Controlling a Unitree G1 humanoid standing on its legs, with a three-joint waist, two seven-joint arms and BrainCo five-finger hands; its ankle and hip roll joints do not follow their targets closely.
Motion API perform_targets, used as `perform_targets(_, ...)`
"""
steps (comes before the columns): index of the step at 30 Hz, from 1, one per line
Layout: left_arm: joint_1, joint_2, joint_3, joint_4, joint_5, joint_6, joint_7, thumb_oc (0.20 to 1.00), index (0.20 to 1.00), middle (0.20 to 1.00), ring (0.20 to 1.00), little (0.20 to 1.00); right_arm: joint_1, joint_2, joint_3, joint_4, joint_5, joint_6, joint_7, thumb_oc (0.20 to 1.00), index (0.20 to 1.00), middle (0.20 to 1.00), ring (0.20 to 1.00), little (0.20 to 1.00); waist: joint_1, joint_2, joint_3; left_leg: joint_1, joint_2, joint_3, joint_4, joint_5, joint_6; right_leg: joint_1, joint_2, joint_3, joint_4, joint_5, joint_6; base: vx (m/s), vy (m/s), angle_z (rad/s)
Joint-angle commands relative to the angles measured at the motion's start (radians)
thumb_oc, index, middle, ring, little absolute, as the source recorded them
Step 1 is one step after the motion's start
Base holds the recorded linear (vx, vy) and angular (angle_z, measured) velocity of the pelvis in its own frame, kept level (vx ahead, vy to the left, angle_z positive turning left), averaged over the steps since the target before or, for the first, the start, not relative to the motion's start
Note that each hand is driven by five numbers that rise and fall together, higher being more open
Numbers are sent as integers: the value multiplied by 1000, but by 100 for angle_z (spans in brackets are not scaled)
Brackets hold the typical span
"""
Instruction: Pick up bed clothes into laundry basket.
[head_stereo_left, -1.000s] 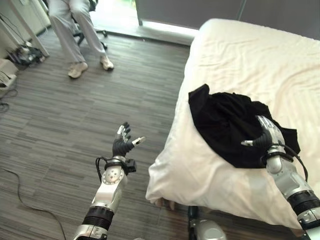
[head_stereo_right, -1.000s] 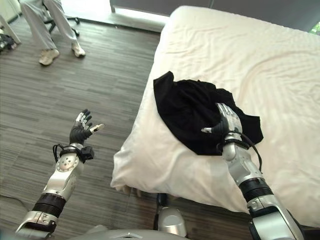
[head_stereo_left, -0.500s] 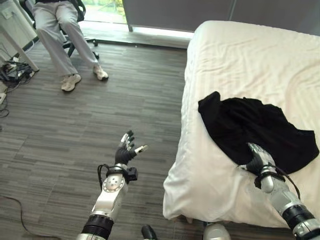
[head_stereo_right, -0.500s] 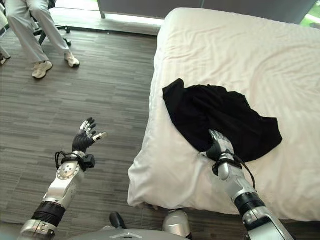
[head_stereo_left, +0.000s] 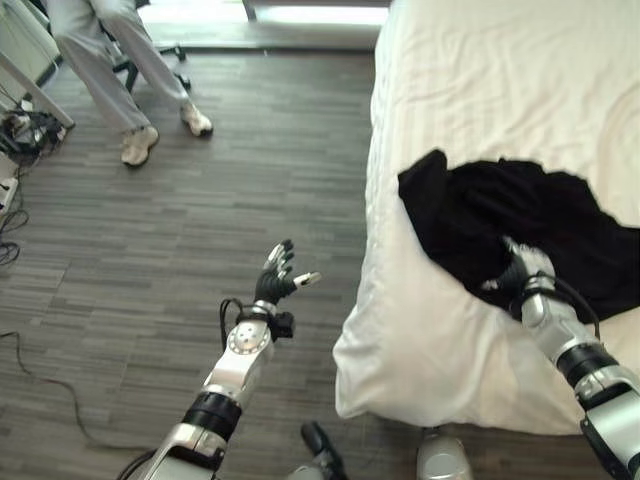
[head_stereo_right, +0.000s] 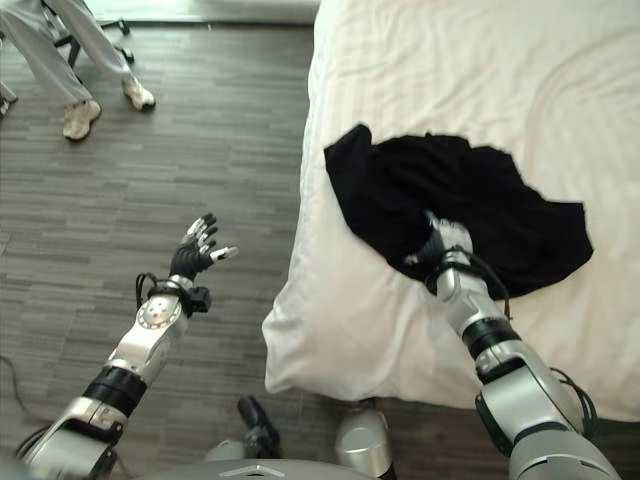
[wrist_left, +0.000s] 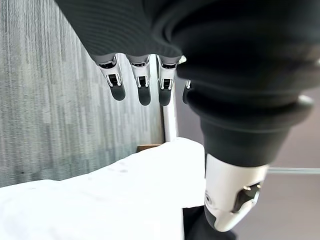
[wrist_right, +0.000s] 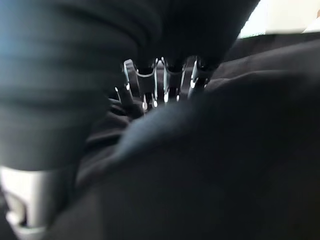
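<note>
A black garment (head_stereo_left: 520, 215) lies crumpled on the white bed (head_stereo_left: 480, 80), near its front left corner. My right hand (head_stereo_left: 522, 268) rests on the garment's near edge, its fingers (wrist_right: 166, 80) spread open in the dark folds, and a bunch of cloth rises around them. My left hand (head_stereo_left: 278, 281) hangs open over the wooden floor, left of the bed, with straight fingers (wrist_left: 144, 85) and nothing in it. The bed's white corner (wrist_left: 125, 200) shows past it in the left wrist view.
A person (head_stereo_left: 110, 50) sits on a chair at the far left, feet on the floor. Cables and boxes (head_stereo_left: 20, 125) lie by the left wall. The bed's left edge (head_stereo_left: 370, 230) drops to the dark plank floor (head_stereo_left: 200, 200).
The camera has shifted. My right hand has pushed further into the black garment and the cloth is bunched round its fingers. The left hand stays open over the floor.
</note>
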Motion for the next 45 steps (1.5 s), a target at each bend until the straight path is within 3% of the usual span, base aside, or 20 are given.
perform_targets(1, -168, 47, 15, 29, -64, -96, 40, 1000, 1000, 1000, 1000, 1000, -189, -20, 56, 94, 82, 2, -29, 1000, 1000, 1000, 1000, 1000, 4, -68, 58, 119, 120, 34, 12, 4, -151, -107, -20, 26, 18, 24, 29, -78, -55, -11)
perform_targets(13, -353, 77, -61, 148, -64, -111, 70, 1000, 1000, 1000, 1000, 1000, -412, -98, 130, 185, 118, 7, -101, 1000, 1000, 1000, 1000, 1000, 0, -33, 115, 6, 145, 60, 16, 44, -178, -244, -28, 55, 25, 58, 40, -34, -58, -11)
perform_targets(22, -358, 88, -72, 81, -57, -125, 70, 1000, 1000, 1000, 1000, 1000, -499, -221, 121, 207, 90, 51, -191, 1000, 1000, 1000, 1000, 1000, -5, 2, 138, -47, 140, 52, 14, 51, -183, -295, -43, 62, 26, 73, 48, -6, -16, 3)
perform_targets(24, -350, 83, -69, 67, -57, -122, 70, 1000, 1000, 1000, 1000, 1000, -483, -214, 109, 221, 108, 51, -182, 200, 200, 200, 200, 200, -6, 7, 138, -49, 140, 47, 14, 50, -183, -296, -45, 62, 25, 73, 48, 0, 0, 0)
perform_targets(29, -322, 65, -56, 47, -50, -115, 68, 1000, 1000, 1000, 1000, 1000, -383, -173, 44, 207, 186, 35, -166, 200, 200, 200, 200, 200, -18, 8, 129, -34, 138, 35, 17, 38, -180, -278, -43, 63, 24, 64, 44, 18, -8, 5)
perform_targets(33, -260, 66, -20, 6, -48, -105, 72, 1000, 1000, 1000, 1000, 1000, -215, -141, -34, 92, 203, 17, -164, 200, 200, 200, 200, 200, -29, -24, 116, 7, 148, 44, 115, -41, -174, -213, -14, 86, 27, 37, 29, 87, -31, 7)
perform_targets(35, -204, 68, 15, -18, -43, -92, 71, 1000, 1000, 1000, 1000, 1000, -93, -130, -94, -47, 177, 15, -162, 200, 200, 200, 200, 200, -35, -53, 112, 25, 183, 52, 234, -80, -183, -156, 14, 102, 27, 12, 11, 123, -96, -18)
perform_targets(36, -162, 64, 37, -40, -39, -84, 72, 1000, 1000, 1000, 1000, 1000, -12, -119, -143, -141, 158, 8, -166, 200, 200, 200, 200, 200, -33, -72, 113, 26, 224, 41, 340, -59, -193, -120, 40, 110, 26, -3, -9, 235, -219, -39)
perform_targets(37, -96, 46, 79, -77, -24, -69, 72, 1000, 1000, 1000, 1000, 1000, 113, -109, -221, -300, 116, -7, -172, 200, 200, 200, 200, 200, -14, -107, 109, 7, 276, -34, 525, 13, -202, -62, 76, 130, 22, -34, -52, 156, -269, -52)
perform_targets(38, -69, 33, 91, -105, -22, -62, 76, 1000, 1000, 1000, 1000, 1000, 179, -101, -284, -399, 109, -21, -182, 200, 200, 200, 200, 200, -1, -131, 108, -38, 277, -103, 607, 59, -187, -52, 93, 144, 21, -27, -83, 120, -207, -115)
perform_targets(39, -39, 30, 103, -124, -27, -62, 76, 1000, 1000, 1000, 1000, 1000, 238, -92, -344, -472, 103, -27, -189, 200, 200, 200, 200, 200, 2, -140, 93, -65, 266, -156, 633, 46, -180, -45, 97, 150, 20, -33, -89, 75, -55, -132)
perform_targets(41, -5, 17, 119, -153, -20, -58, 82, 1000, 1000, 1000, 1000, 1000, 296, -59, -413, -595, 95, -56, -204, 200, 200, 200, 200, 200, 9, -167, 61, -96, 139, -266, 615, -79, -128, -33, 97, 204, 24, -31, -85, 167, 82, -107)
perform_targets(42, -4, 19, 117, -154, -19, -57, 83, 1000, 1000, 1000, 1000, 1000, 304, -57, -418, -603, 94, -54, -202, 200, 200, 200, 200, 200, 9, -173, 58, -97, 132, -263, 612, -76, -123, -36, 90, 205, 23, -28, -83, 222, 201, -97)
perform_targets(43, 23, 2, 137, -190, -21, -60, 92, 1000, 1000, 1000, 1000, 1000, 315, -31, -450, -679, 80, -68, -212, 200, 200, 200, 200, 200, 31, -188, 33, -98, 31, -355, 466, -185, -85, -17, 98, 283, 21, -33, -54, 241, 247, -93)
perform_targets(45, 54, -4, 169, -211, -35, -67, 113, 1000, 1000, 1000, 1000, 1000, 298, 4, -435, -715, 84, -94, -207, 200, 200, 200, 200, 200, 73, -172, 7, -64, -16, -493, 283, -162, -66, -5, 136, 363, 18, -34, -36, 336, 273, -142)
